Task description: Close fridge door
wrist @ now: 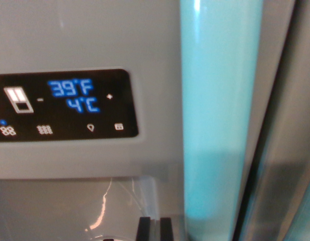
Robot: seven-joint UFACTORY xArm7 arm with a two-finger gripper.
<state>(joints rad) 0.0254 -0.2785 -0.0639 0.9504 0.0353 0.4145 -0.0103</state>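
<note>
I'm right up against the door (85,35), display (62,104) at wrist view's left, handle (217,120) running vertical at centre-right. Gripper (155,228) barely shows at bottom edge, fingers (144,229) look slightly apart w/ nothing pinched. I'd guess the door's heavy, stiff, glossy so slippery. Better to push flat on the panel near the handle than grab.
</note>
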